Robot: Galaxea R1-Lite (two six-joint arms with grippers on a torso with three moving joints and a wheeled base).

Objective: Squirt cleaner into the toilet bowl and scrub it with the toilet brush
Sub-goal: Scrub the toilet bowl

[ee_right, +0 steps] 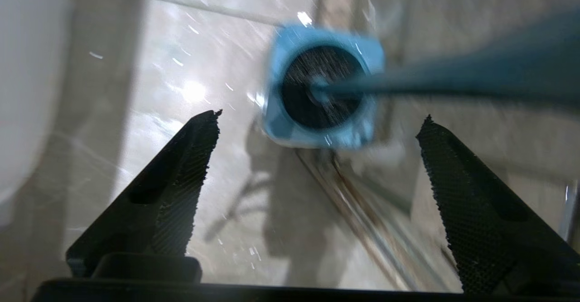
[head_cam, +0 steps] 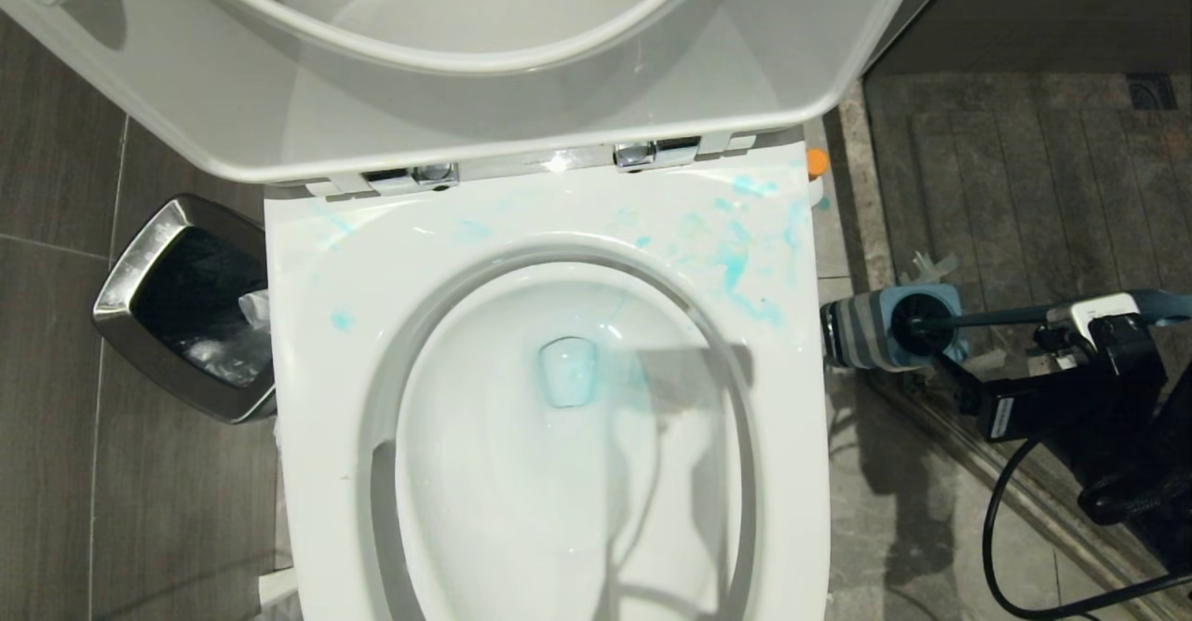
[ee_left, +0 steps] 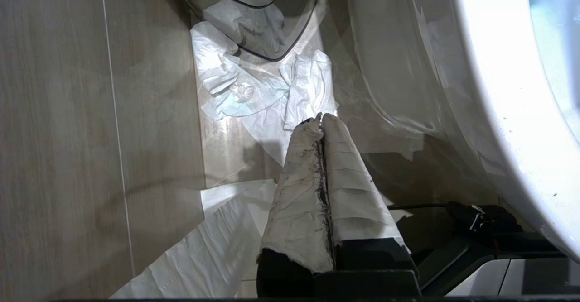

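The right gripper hangs released, jaws wide, above the brush, whose head sits in its holder at the bowl's three o'clock. The left gripper is clenched, low near the bin.

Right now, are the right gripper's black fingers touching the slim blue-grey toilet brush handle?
Apart. In the right wrist view the right gripper stands wide open, and the toilet brush handle runs clear of both fingers.

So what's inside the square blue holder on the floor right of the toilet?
The round black bristle head of the toilet brush sits in the square blue holder, its slim handle sticking out. The holder's bottom is hidden beneath the bristles.
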